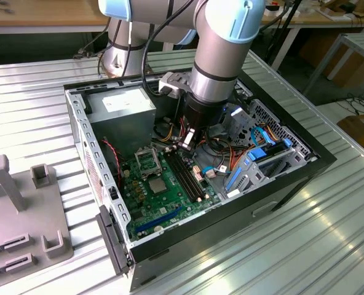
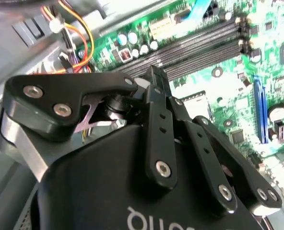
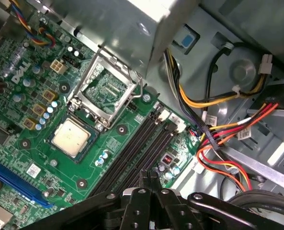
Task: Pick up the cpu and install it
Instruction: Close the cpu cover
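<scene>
Right now the gripper [image 1: 190, 146] is hanging inside the opened computer case [image 1: 292, 178], over the black memory slots [image 1: 187, 175] of the green motherboard [image 1: 170, 203]. In both wrist views its two black fingers [image 3: 147, 179] are pressing together at their tips with nothing between them, so it is clenched and carrying nothing.

The cpu [image 3: 74, 135] is sitting on the motherboard as a pale square metal lid, just beside the hinged metal frame of the socket [image 3: 105, 89], which is standing flipped open. In the first wrist view the cpu is lying apart from the fingertips, across the memory slots from them and clear of any contact. In the exterior view the cpu [image 1: 157, 185] is showing as a small grey square toward the exterior view's left of the gripper, with the slots running between the two, and the open socket [image 1: 146, 161] frame is lying just behind it, next to the grey power supply [image 1: 122, 114].

Orange, red and yellow cables [image 3: 228, 129] are trailing across the bare metal floor of the case on the other side of the fingers. Outside the case, a grey fixture [image 1: 22, 209] is resting on the ribbed metal table [image 1: 305, 246] at the exterior view's left.
</scene>
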`<state>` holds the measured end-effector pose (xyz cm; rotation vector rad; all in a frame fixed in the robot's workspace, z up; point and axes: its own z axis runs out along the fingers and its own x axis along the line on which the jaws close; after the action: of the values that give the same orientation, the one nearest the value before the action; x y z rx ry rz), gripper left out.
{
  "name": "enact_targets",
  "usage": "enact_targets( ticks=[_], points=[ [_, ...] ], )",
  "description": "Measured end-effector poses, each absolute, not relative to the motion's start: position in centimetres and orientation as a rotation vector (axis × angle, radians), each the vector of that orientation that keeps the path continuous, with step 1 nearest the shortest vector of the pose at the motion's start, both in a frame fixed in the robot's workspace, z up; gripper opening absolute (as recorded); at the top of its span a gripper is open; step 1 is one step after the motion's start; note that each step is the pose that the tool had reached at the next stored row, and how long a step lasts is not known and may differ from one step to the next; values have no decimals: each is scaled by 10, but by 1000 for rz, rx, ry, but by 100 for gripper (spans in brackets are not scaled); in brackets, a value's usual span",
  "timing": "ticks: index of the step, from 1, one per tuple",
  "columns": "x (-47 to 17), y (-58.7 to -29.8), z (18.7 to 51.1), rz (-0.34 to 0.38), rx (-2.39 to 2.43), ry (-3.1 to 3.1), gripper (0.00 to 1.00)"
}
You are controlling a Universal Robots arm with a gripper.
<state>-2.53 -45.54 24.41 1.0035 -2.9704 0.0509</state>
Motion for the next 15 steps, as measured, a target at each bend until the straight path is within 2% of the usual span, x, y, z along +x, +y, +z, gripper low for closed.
enact_targets(
  ticks=[6, 15],
  points=[
    [-29, -438, 245, 56, 1009, -2969, 11],
    [-30, -435, 245, 53, 1171, -2912, 11]
  ],
)
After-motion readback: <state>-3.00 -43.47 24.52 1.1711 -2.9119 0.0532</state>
